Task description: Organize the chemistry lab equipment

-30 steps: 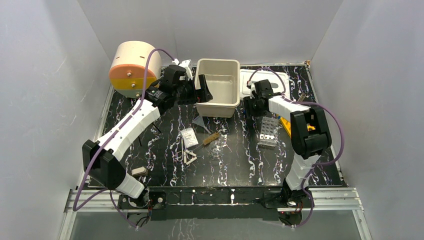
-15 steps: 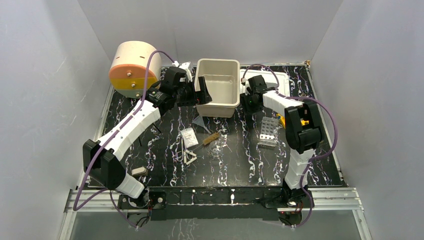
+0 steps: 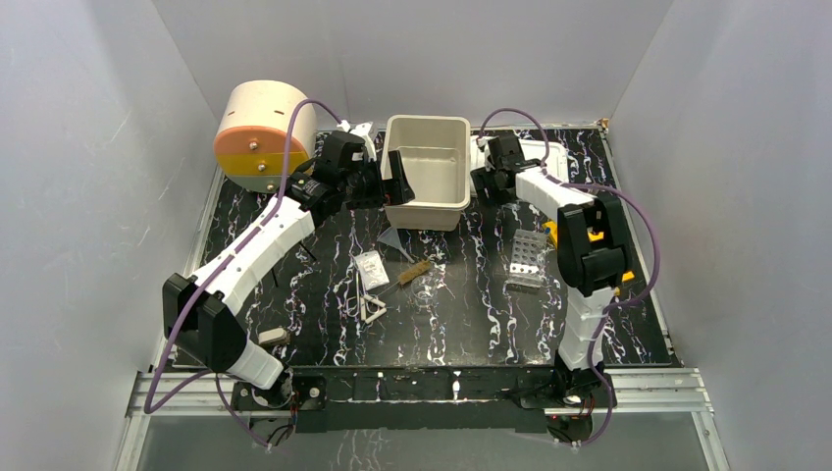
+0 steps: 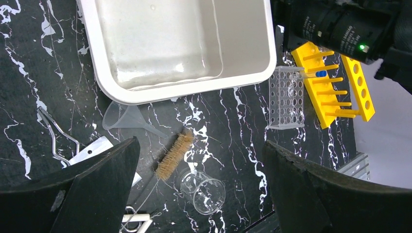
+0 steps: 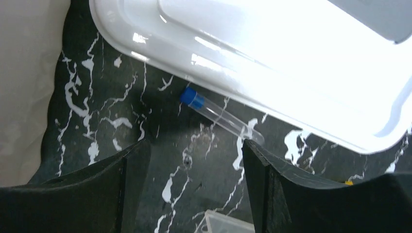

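Right gripper point(image 5: 194, 145) sits low over the black marbled tabletop point(image 5: 160, 121), both dark fingers point(image 5: 121, 194) spread wide with only bare table between them. The blue-capped clear test tube point(image 5: 219, 118) lies flat on the table just ahead of the fingertips, free of any grip. It runs slantwise beside the rim of the glossy white plastic tray point(image 5: 291, 73). Its cap points toward the beige tub, and its rounded end is just beside the tip of the finger on the view's right. Whether they touch, I can't tell.

From above, the right gripper point(image 3: 483, 183) is at the white tray's front-left edge, just right of the beige rectangular plastic tub point(image 3: 428, 211).

Over to the left gripper point(image 3: 390, 180). It is up at the tub's left wall with its jaws fully apart and nothing in them. Contact with the wall is unclear.

The left wrist view shows its two fingers point(image 4: 97, 194) framing a scatter of gear on the table beyond them. There is a pale translucent funnel point(image 4: 124, 116) just beside the tub's rim point(image 4: 194, 90). Next to it lie a brown bristle brush point(image 4: 174, 155) and a small clear beaker point(image 4: 206, 191) on its side, all apart from the fingers. Further right a grey holed rack point(image 4: 286, 97) lies touching a yellow tube rack point(image 4: 335, 87).
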Controlling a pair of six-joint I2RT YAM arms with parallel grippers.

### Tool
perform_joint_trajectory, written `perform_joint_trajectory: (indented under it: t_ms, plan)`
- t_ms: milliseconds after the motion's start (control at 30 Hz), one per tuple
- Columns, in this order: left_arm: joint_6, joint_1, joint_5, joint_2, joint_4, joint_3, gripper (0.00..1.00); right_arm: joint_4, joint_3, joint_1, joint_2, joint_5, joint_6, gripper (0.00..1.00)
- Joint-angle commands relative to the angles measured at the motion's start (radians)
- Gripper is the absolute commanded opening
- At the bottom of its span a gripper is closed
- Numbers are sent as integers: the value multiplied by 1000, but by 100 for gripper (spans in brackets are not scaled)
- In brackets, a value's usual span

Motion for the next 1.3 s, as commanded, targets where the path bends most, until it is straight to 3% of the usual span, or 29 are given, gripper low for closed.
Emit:
perform_joint_trajectory:
  t_ms: [0, 400, 667, 1000, 1133, 1267]
  plan:
    - [20, 5, 1, -40, 3, -6, 96, -7, 76, -16, 65, -43, -83, 78]
    - [33, 5, 4, -21, 2, 7, 97, -2, 127, -48, 123, -19, -161, 79]
    - [39, 5, -3, -16, -5, 14, 97, -44, 139, -71, 155, -143, -201, 77]
    - [36, 5, -7, -19, -6, 11, 97, -125, 93, -83, 131, -337, -258, 64]
    - [34, 5, -5, -22, -4, 7, 97, -140, 84, -83, 119, -306, -259, 61]
    - [31, 5, -3, -27, 0, 0, 97, -137, 54, -83, 98, -262, -290, 49]
